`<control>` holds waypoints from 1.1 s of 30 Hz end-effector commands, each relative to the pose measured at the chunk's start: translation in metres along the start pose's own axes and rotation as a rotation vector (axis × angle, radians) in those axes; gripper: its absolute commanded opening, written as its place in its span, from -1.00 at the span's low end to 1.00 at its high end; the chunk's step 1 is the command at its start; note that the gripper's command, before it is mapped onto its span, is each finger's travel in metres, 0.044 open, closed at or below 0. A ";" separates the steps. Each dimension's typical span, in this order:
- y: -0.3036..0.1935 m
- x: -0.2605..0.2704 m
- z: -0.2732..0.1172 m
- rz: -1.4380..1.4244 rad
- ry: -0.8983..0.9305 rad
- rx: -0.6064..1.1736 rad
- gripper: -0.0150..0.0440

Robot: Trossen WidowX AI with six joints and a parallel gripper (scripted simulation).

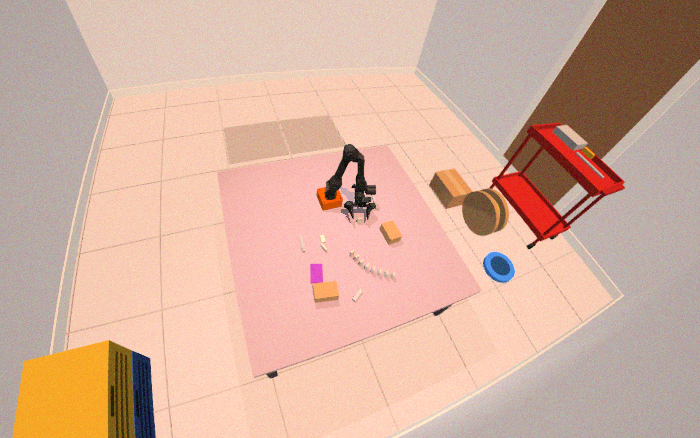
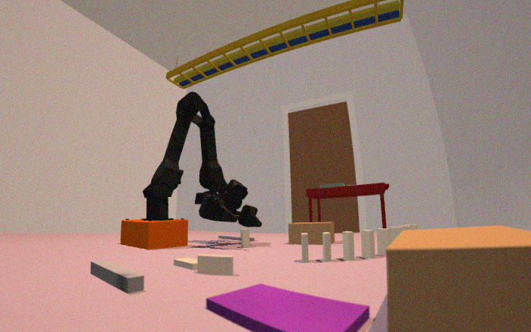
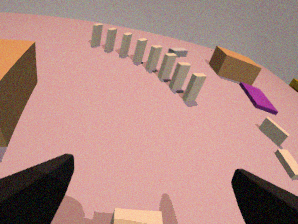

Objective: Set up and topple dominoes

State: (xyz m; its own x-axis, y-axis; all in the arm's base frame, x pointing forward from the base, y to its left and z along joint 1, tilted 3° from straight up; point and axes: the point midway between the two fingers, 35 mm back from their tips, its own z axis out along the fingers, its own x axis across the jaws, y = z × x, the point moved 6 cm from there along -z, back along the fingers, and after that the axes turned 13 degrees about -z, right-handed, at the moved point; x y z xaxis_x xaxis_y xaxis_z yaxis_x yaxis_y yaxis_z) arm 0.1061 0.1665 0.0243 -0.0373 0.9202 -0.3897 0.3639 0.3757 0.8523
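has the black two-fingered gripper (image 1: 359,215) (image 2: 251,223) (image 3: 156,171) wide open, gripping nothing, over a lone upright cream domino (image 1: 359,221) (image 2: 245,238) (image 3: 138,217), well apart from the curved cream domino row (image 1: 367,267) (image 2: 347,245) (image 3: 154,59); needs both ends completed, then the push.

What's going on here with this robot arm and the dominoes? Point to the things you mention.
The black arm (image 1: 350,152) (image 2: 209,145) has its tool (image 1: 360,210) (image 2: 250,222) (image 3: 156,171) open and empty, just above a lone domino (image 1: 359,220) (image 2: 245,238) (image 3: 138,217) standing upright. That one stands apart from the curved row (image 1: 367,267) (image 2: 347,245) (image 3: 154,58), which is all upright. Two other dominoes (image 1: 323,247) (image 2: 215,264) (image 3: 273,131) lie off to the side.
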 end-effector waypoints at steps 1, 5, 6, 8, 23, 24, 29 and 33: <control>0.022 0.009 0.017 -0.058 0.019 0.314 1.00; 0.050 0.001 0.030 -0.089 0.115 0.668 1.00; 0.058 -0.004 0.032 -0.084 0.152 0.749 1.00; 0.076 -0.015 0.033 -0.062 0.241 0.900 1.00; 0.110 -0.041 0.029 0.024 0.437 1.111 1.00; 0.107 -0.039 0.031 0.024 0.437 1.111 1.00; 0.067 -0.022 0.049 0.024 0.437 1.112 1.00; 0.055 -0.019 0.053 0.024 0.437 1.112 1.00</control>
State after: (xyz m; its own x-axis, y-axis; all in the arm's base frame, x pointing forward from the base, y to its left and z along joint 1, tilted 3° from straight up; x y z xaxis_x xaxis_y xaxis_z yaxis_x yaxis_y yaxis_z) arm 0.1786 0.1670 0.0734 -0.2484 0.9677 -0.0422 0.9683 0.2492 0.0151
